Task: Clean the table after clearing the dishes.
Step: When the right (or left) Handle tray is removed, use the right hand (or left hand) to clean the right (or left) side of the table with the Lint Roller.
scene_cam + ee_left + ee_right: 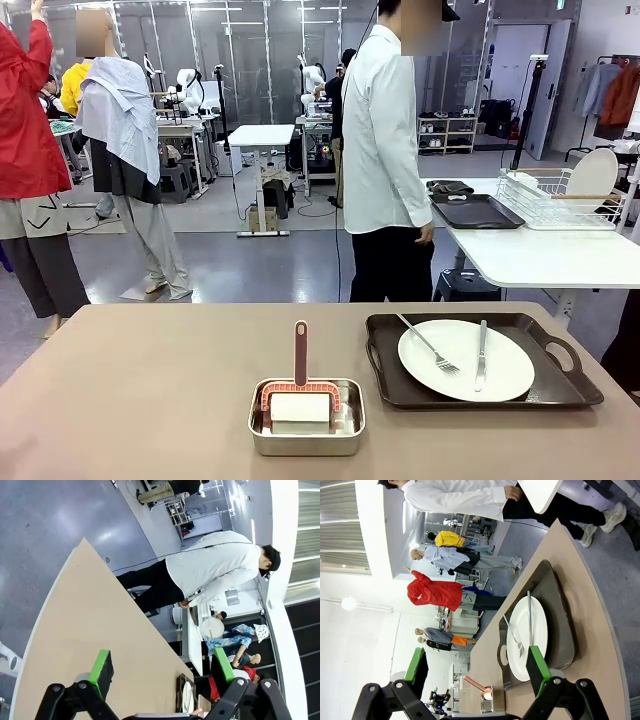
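1 tray (480,401) near right edge of table (130,400); left tool (161,656), right tool (476,652) released.

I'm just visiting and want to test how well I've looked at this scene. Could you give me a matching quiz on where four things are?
Things:
1. fork
2. red-handled cleaning tool
3. steel tin
4. wire rack

Places:
A. standing in the steel tin
B. on the white table on the far side
C. lying on the white plate
D. straight on the brown table

Pairs: 1-C, 2-A, 3-D, 4-B
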`<state>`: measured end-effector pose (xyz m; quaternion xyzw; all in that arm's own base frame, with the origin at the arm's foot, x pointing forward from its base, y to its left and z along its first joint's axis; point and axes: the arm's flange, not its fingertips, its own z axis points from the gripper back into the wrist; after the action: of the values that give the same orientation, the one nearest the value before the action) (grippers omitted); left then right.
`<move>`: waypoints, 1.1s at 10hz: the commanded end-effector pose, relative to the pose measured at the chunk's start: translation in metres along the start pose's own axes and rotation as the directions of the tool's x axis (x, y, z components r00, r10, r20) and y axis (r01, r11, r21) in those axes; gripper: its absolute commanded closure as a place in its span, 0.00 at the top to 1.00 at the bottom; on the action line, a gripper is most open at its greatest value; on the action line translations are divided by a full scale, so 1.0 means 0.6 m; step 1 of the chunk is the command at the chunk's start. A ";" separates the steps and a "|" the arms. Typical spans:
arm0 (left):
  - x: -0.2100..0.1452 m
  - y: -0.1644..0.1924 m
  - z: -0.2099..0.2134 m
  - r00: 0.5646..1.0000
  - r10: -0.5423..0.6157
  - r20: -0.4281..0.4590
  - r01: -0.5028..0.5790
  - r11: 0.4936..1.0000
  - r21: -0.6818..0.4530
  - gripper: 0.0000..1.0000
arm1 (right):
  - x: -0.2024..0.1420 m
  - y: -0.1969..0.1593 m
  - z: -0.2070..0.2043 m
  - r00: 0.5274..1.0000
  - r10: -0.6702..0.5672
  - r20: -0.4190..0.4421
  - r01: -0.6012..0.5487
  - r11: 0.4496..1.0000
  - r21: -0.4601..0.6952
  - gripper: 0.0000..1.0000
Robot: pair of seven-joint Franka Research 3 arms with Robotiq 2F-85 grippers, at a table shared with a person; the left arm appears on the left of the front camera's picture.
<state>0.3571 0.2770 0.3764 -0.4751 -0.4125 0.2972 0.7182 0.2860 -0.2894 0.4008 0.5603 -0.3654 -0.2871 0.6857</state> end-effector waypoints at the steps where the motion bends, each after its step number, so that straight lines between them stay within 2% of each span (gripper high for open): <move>1: 0.007 -0.002 0.004 1.000 0.009 -0.010 -0.009 1.000 -0.004 1.00 | 0.000 0.005 0.001 1.000 -0.003 0.010 0.003 1.000 0.014 1.00; 11: 0.007 -0.002 0.004 1.000 0.009 -0.010 -0.009 1.000 -0.004 1.00 | 0.000 0.005 0.001 1.000 -0.003 0.010 0.003 1.000 0.014 1.00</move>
<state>0.3571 0.2770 0.3764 -0.4751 -0.4125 0.2972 0.7182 0.2861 -0.2894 0.4008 0.5603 -0.3654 -0.2871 0.6857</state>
